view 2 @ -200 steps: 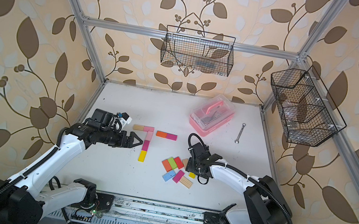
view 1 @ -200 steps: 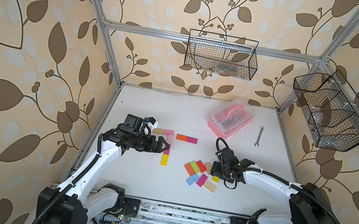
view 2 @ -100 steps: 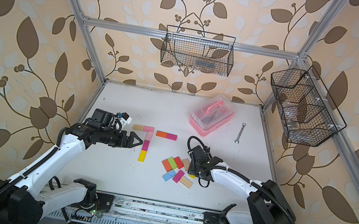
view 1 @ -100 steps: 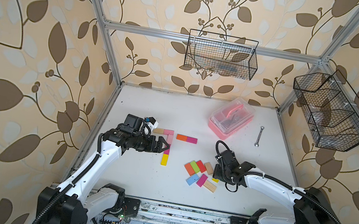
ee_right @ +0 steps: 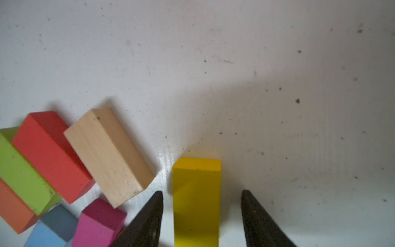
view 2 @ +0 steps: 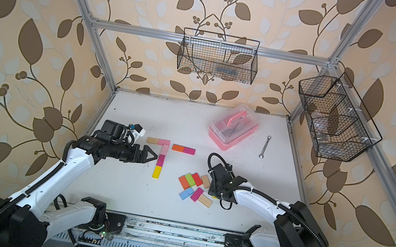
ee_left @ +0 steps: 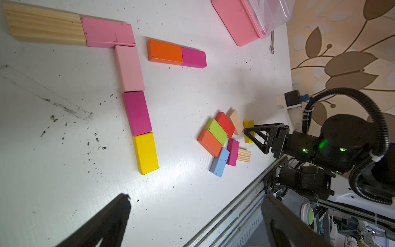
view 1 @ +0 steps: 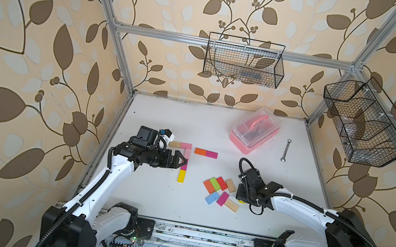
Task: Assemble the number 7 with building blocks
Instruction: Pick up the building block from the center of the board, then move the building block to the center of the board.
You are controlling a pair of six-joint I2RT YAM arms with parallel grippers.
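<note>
Right wrist: yellow block (ee_right: 196, 203) between right tool (ee_right: 202, 191) jaws, not touching.

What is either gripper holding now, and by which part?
Nothing yet. The right gripper straddles the loose yellow wooden block, one jaw beside each long side, gaps visible both sides. The left gripper is open, empty.

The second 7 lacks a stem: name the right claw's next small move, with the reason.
Probably close the right claw on the yellow block: it lies between the jaws with a gap on each side, and the orange-magenta bar has no stem.
</note>
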